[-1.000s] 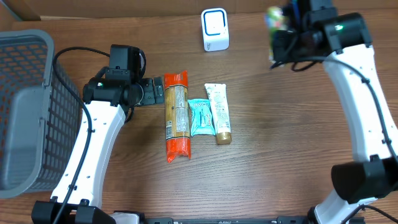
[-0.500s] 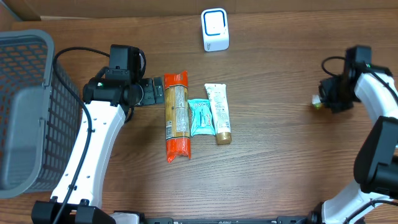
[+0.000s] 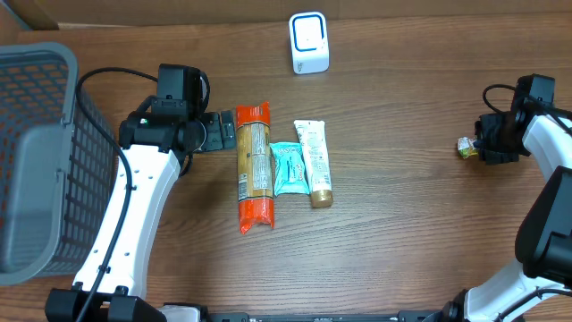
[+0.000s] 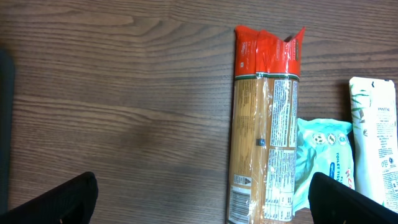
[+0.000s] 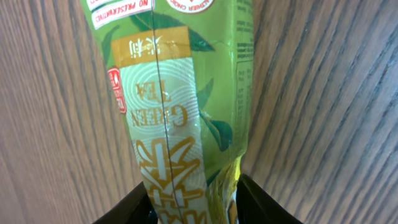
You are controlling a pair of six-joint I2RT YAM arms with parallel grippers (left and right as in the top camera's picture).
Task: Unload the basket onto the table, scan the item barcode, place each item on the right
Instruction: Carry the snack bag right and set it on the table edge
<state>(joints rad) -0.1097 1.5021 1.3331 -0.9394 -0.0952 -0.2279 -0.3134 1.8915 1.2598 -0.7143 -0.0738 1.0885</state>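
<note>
A: Where's the tea packet (image 5: 180, 124)?
B: Lying on the desk (image 3: 402, 250), far right, between the right jaws; pinched or loose, I can't tell. Light, soft, crinkly, so take it by its edges. Left jaws spread wide beside the pasta (image 4: 264, 124)

Your bench (image 3: 402, 233): brown wood grain.
Tea packet (image 5: 180, 93): green with a leaf print, gold band and lettering, red-and-white badges.
Pasta pack (image 3: 254, 165): orange-red ends, clear middle, tan contents.
Wipes pouch (image 3: 290, 168): teal.
Tube (image 3: 313, 156): white with a gold cap.
Scanner (image 3: 309, 41): white, blue-rimmed.
Basket (image 3: 54, 116): grey mesh.
</note>
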